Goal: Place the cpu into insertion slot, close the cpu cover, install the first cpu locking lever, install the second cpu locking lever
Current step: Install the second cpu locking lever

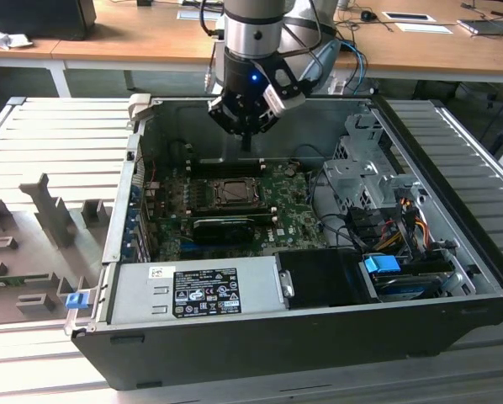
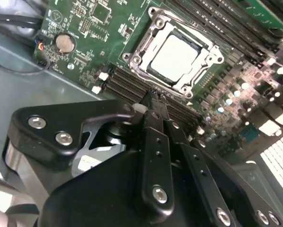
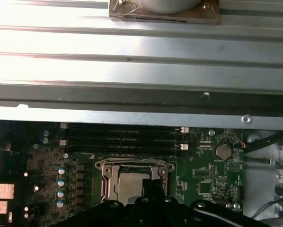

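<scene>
The cpu point(image 2: 174, 56) lies flat in the insertion slot point(image 1: 233, 194) on the green motherboard point(image 1: 293, 215), its pale metal top showing. The silver cpu cover point(image 2: 140, 47) lies down around the chip like a frame. I cannot tell how the locking levers stand. My gripper point(image 2: 153, 99) hangs above the board near the memory slots, a little to the far side of the socket, with its fingers point(image 2: 155, 142) shut together on nothing. In the exterior view the gripper point(image 1: 247, 145) is inside the open case, just above the board. The first wrist view shows the chip point(image 3: 127, 184) right past the gripper point(image 3: 153, 187).
A grey power supply point(image 1: 193, 290) and a black shroud point(image 1: 319, 278) fill the case's near side. A black expansion card point(image 1: 222, 225) sits just in front of the socket. A drive cage point(image 1: 361, 177) and cables point(image 1: 394, 227) stand at the exterior view's right. Memory slots point(image 1: 226, 167) run behind the socket.
</scene>
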Motion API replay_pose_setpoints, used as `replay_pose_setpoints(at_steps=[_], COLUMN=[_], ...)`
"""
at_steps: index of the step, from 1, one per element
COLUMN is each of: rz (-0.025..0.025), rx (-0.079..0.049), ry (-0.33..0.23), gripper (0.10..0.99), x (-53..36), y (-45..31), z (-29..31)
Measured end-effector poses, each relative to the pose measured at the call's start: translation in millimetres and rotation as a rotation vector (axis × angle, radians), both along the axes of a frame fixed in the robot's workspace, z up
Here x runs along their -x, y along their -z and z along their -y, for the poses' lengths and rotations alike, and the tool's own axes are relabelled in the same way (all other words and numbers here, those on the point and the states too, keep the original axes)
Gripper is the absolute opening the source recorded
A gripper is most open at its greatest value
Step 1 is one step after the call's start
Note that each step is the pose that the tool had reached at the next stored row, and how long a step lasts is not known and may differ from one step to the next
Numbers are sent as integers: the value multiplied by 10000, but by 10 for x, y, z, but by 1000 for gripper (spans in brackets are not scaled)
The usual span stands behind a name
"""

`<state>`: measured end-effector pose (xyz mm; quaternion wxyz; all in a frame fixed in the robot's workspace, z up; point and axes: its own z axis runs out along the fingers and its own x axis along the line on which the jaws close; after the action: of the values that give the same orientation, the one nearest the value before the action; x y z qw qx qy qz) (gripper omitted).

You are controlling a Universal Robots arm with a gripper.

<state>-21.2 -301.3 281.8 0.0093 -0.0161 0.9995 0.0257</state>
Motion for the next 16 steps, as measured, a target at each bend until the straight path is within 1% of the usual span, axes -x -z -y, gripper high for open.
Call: replay_pose_setpoints(at_steps=[1, 2, 3, 6, 8, 9, 11, 12, 13, 14, 15, 16], rz=[-1, -2, -3, -6, -6, -6, -10, -31, -101, -154, -181, -187], rx=[4, 4, 3, 5, 5, 3, 4, 2, -6, -15, -30, -42], ry=[2, 2, 2, 2, 0, 1, 2, 2, 1, -4, -19, -38], gripper=[106, 106, 106, 106, 106, 106, 106, 106, 106, 106, 106, 106], x=[0, 2, 2, 8, 11, 13, 13, 13, 13, 14, 14, 14], y=[0, 6, 11, 24, 34, 39, 45, 49, 56, 62, 72, 90], z=[24, 72, 105, 307, 408, 439, 467, 470, 473, 477, 482, 494])
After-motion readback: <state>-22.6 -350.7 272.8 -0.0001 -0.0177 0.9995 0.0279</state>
